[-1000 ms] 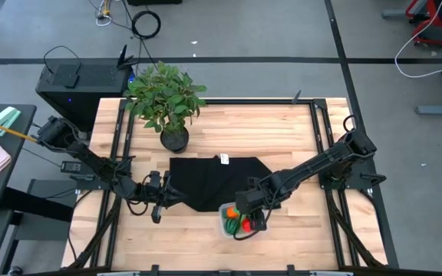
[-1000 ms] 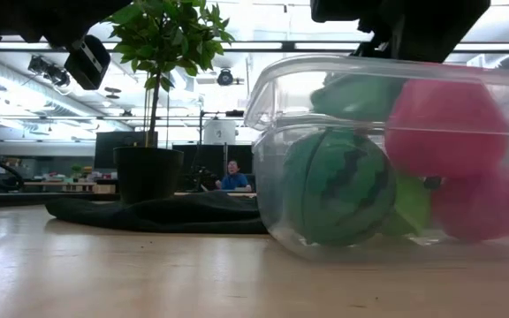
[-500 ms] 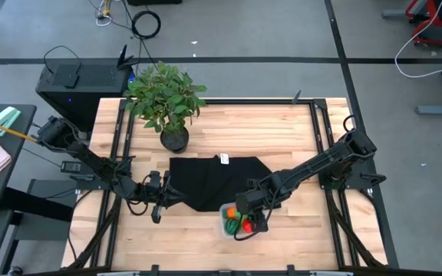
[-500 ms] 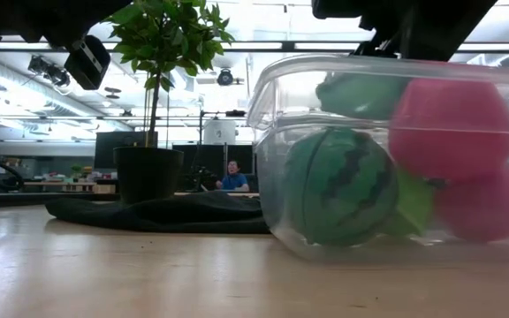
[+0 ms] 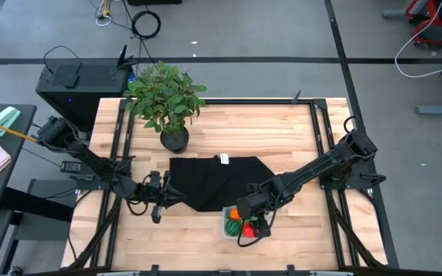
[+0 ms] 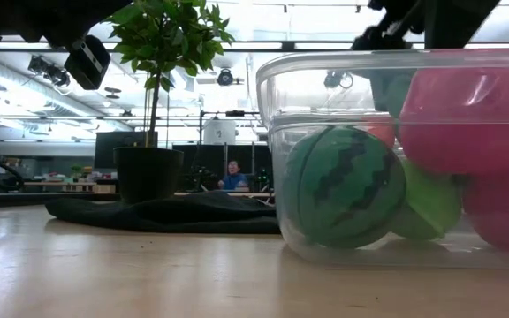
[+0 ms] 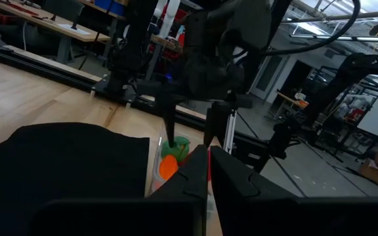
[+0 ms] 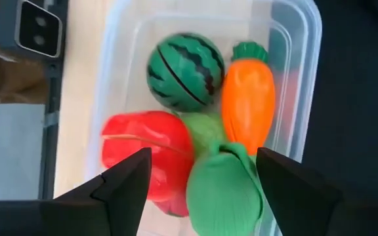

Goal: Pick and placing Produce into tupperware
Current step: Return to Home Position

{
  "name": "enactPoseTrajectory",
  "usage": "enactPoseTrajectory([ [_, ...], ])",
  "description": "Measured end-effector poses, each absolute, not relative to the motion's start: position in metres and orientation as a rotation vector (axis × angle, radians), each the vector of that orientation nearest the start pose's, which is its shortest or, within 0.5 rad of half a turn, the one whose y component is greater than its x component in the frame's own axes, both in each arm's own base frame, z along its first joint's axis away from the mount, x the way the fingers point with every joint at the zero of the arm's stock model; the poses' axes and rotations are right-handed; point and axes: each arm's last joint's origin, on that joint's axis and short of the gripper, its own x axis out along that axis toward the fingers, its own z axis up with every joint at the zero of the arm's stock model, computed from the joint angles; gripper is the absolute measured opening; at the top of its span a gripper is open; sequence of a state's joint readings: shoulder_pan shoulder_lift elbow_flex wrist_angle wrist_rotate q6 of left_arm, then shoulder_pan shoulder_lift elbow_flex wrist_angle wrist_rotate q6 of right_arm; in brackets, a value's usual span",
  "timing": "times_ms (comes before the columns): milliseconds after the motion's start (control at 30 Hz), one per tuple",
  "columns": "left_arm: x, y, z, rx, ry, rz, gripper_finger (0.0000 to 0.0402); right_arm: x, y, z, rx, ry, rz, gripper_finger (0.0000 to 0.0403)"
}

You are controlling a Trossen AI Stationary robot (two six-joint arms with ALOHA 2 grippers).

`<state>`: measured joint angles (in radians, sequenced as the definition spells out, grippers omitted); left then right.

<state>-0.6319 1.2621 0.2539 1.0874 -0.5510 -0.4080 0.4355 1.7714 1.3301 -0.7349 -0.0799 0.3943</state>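
The clear tupperware (image 5: pixel 227 230) stands on the wood table near its near edge, just off the black mat's near right corner. Inside lie a striped watermelon (image 8: pixel 184 72), an orange carrot (image 8: pixel 248 105), a red piece (image 8: pixel 143 154) and a light green piece (image 8: pixel 225 187) on top of the others. The low view shows the tub wall (image 6: pixel 277 177) close up with the watermelon (image 6: pixel 343 187) behind it. My right gripper (image 8: pixel 203 157) is open right above the tub (image 5: pixel 253 218), its fingers on either side of the light green piece. My left gripper (image 5: pixel 165 198) is shut and empty at the mat's left edge. My right gripper points down into the tub from above, open, with the light green piece (image 8: pixel 241 177) between its fingers. I cannot tell whether a finger touches that piece. The piece rests on the other produce in the tub.
A black cloth mat (image 5: pixel 213 180) lies in the table's middle. A leafy potted plant (image 5: pixel 166 100) stands at the far left. Bare wood lies to the right of the tub and along the near edge. A person sits far off in the room (image 6: pixel 233 177).
My right gripper has gone a little toward the table's near edge, over the tub. The tub has slid a short way along the table; in the low view it now stands farther right and looms larger. The produce inside has shifted with it.
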Motion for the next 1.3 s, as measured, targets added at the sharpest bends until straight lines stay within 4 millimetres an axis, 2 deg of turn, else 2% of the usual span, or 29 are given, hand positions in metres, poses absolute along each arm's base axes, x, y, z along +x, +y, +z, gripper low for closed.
enactPoseTrajectory([
  [233,0.181,-0.114,0.187,-0.451,-0.048,-0.093,0.0005,0.329,0.155,0.245,0.097,1.186,0.219,0.0271],
  [433,0.181,-0.114,0.187,-0.451,-0.048,-0.093,0.0021,0.332,0.153,0.278,0.052,1.147,0.150,0.0254],
  [533,0.181,-0.114,0.187,-0.439,-0.049,-0.092,0.0024,0.332,0.151,0.297,0.062,1.142,0.121,0.0218],
  [667,0.181,-0.114,0.187,-0.417,-0.050,-0.091,0.0012,0.324,0.141,0.319,0.125,1.088,0.055,0.0127],
  [767,0.181,-0.113,0.187,-0.414,-0.051,-0.088,0.0005,0.309,0.128,0.336,0.183,1.027,-0.002,0.0037],
  [800,0.181,-0.113,0.187,-0.414,-0.051,-0.088,0.0005,0.304,0.123,0.342,0.200,1.002,-0.027,0.0019],
  [933,0.181,-0.113,0.187,-0.415,-0.051,-0.089,0.0019,0.276,0.104,0.363,0.340,0.780,-0.088,0.0016],
  [1033,0.181,-0.113,0.187,-0.414,-0.051,-0.088,0.0022,0.246,0.090,0.371,0.443,0.585,-0.100,0.0005],
  [1200,0.181,-0.113,0.187,-0.418,-0.051,-0.089,0.0006,0.195,0.064,0.352,0.569,0.294,-0.203,0.0004],
  [1300,0.181,-0.113,0.187,-0.425,-0.051,-0.088,0.0007,0.174,0.054,0.334,0.624,0.145,-0.199,0.0003],
])
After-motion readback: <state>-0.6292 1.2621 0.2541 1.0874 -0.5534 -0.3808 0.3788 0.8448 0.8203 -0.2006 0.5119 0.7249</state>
